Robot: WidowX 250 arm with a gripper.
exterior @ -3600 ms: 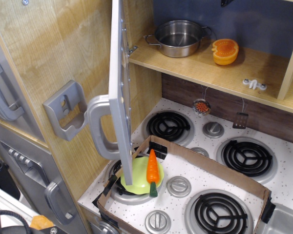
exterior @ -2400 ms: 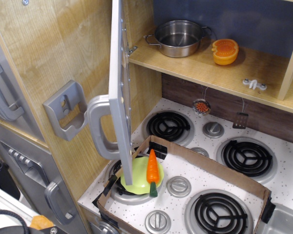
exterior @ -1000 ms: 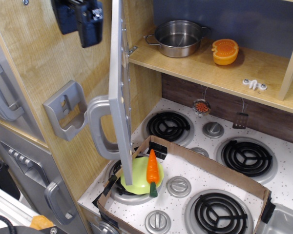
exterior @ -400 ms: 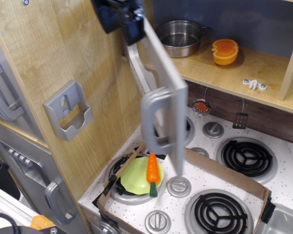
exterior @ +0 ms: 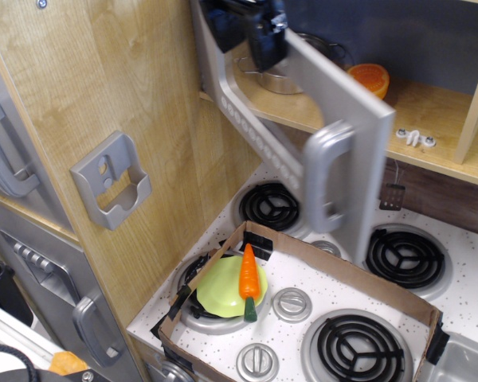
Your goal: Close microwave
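Observation:
The microwave is a light-wood compartment (exterior: pixel 430 107) with a wide grey door (exterior: pixel 346 103). The door stands about halfway open, swung out over the stove. Its curved grey handle (exterior: pixel 324 179) faces me, and a row of white buttons (exterior: pixel 255 139) runs along its lower edge. My dark gripper (exterior: pixel 253 30) is at the top of the frame, against the door's outer face near its upper edge. It is blurred, so I cannot tell how its jaws stand. A steel pot (exterior: pixel 277 79) and an orange half (exterior: pixel 369 78) sit inside the compartment.
An open cardboard box (exterior: pixel 358 278) lies on the stove top, with an orange carrot (exterior: pixel 248 274) on a green plate (exterior: pixel 217 290). A grey bracket holder (exterior: pixel 111 179) hangs on the wood side panel. Plain grey doors with handles (exterior: pixel 0 151) are at far left.
My gripper came in from the upper left and moved right against the door. The door has swung from edge-on toward the compartment, so its handle now faces me.

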